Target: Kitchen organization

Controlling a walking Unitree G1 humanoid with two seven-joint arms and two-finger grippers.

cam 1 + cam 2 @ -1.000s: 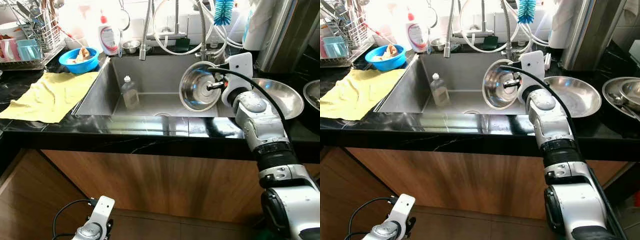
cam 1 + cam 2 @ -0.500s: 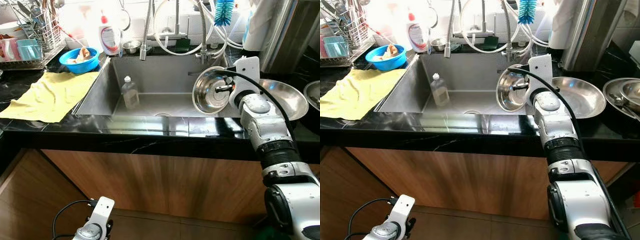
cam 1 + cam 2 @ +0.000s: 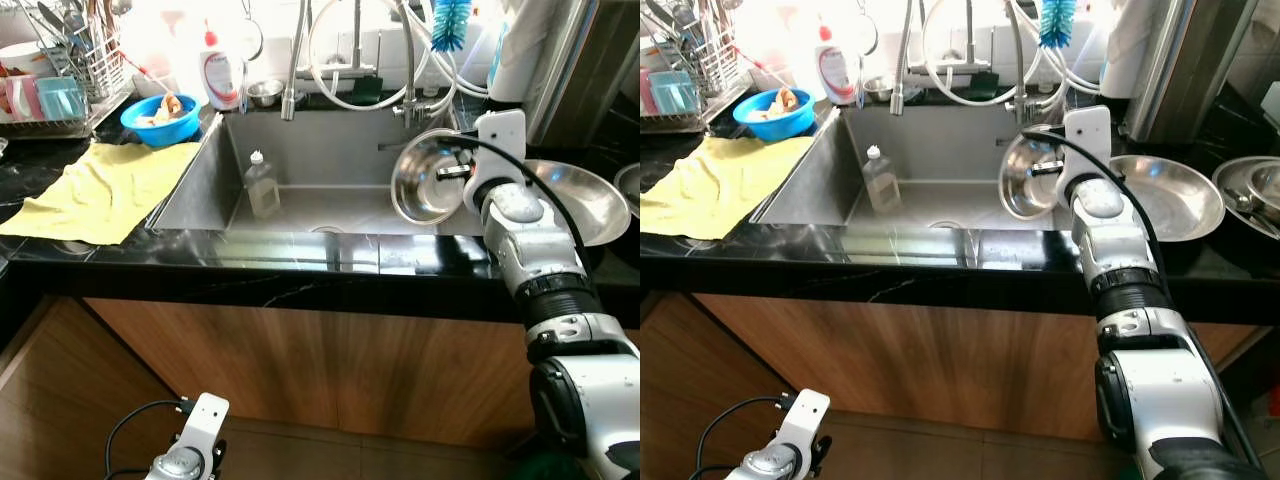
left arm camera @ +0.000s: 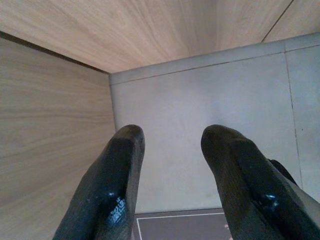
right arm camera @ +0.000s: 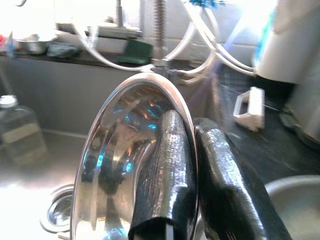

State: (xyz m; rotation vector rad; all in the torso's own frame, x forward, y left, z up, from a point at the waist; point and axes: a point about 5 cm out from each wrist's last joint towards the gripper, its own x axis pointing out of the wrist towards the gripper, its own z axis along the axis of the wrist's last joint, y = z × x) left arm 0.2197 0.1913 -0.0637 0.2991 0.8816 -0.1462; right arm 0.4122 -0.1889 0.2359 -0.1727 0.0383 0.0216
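Observation:
My right gripper (image 3: 452, 172) is shut on the rim of a steel bowl (image 3: 423, 190), holding it on edge over the right end of the sink (image 3: 330, 150). In the right wrist view the fingers (image 5: 170, 175) pinch the steel bowl's rim (image 5: 115, 155), one inside and one outside. A larger steel pan (image 3: 565, 195) lies on the black counter just right of the held bowl. My left gripper (image 4: 170, 165) hangs low by the wooden cabinet, its fingers apart with nothing between them.
A clear soap bottle (image 3: 261, 184) stands in the sink. A yellow cloth (image 3: 105, 190), a blue bowl (image 3: 160, 117) and a dish rack (image 3: 60, 85) sit on the left counter. Faucet hoses (image 3: 350, 60) and a blue brush (image 3: 449, 22) hang behind. More steel dishes (image 3: 1250, 190) rest far right.
The right gripper has carried the steel bowl slightly to the right, toward the pan on the counter. The left arm has not moved.

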